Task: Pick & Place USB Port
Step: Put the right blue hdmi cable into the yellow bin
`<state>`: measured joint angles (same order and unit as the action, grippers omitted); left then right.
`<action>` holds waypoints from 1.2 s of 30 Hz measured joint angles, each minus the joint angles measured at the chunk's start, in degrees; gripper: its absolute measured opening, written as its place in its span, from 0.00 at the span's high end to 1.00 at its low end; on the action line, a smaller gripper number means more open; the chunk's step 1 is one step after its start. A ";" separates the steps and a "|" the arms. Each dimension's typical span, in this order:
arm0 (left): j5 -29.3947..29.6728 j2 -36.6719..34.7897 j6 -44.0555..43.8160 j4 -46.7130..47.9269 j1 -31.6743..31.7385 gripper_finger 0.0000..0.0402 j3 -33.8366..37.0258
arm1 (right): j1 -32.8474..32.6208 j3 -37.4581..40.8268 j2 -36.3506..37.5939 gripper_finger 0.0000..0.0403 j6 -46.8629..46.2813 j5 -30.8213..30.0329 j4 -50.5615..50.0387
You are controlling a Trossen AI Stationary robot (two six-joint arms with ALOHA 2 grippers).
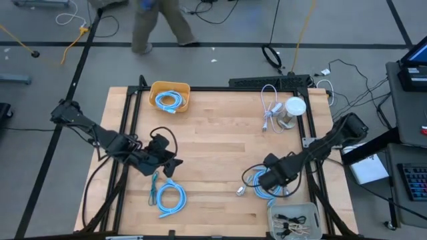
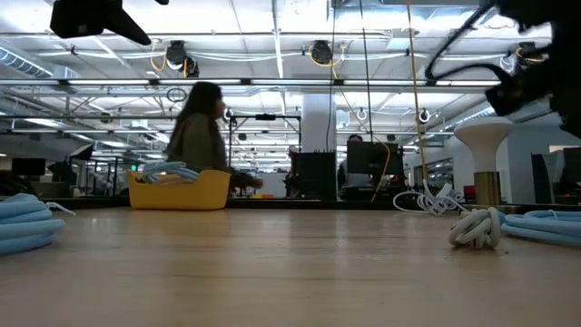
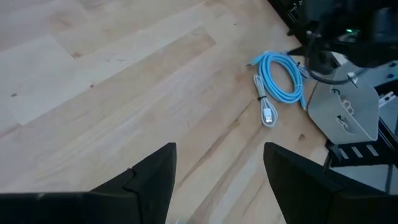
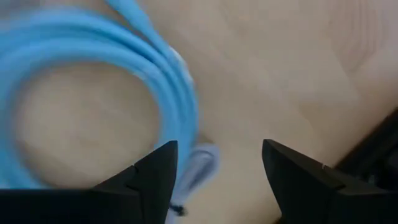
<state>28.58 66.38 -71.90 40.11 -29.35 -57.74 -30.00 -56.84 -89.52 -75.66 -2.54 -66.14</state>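
Nearest, a grey tray (image 1: 303, 212) holds small dark parts. Just beyond it the right gripper (image 1: 267, 181) hangs low over a coiled blue cable (image 1: 261, 189), fingers spread with nothing between them; a white cable's USB plug (image 1: 240, 191) lies to the coil's left. This looks like the approach before the grasp: next, descend and close on the coil. The left gripper (image 1: 172, 165) waits, spread, above another coil (image 1: 171, 199). Farthest, the yellow basket (image 1: 169, 87) already holds a cable.
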 joint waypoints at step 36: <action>1.09 0.01 -1.51 0.35 -0.81 0.39 0.00 | -0.83 -1.38 -0.41 0.38 1.86 1.06 15.46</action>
<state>29.67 66.39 -73.41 40.47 -30.15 -57.74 -30.83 -58.22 -89.93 -73.80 -1.47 -50.68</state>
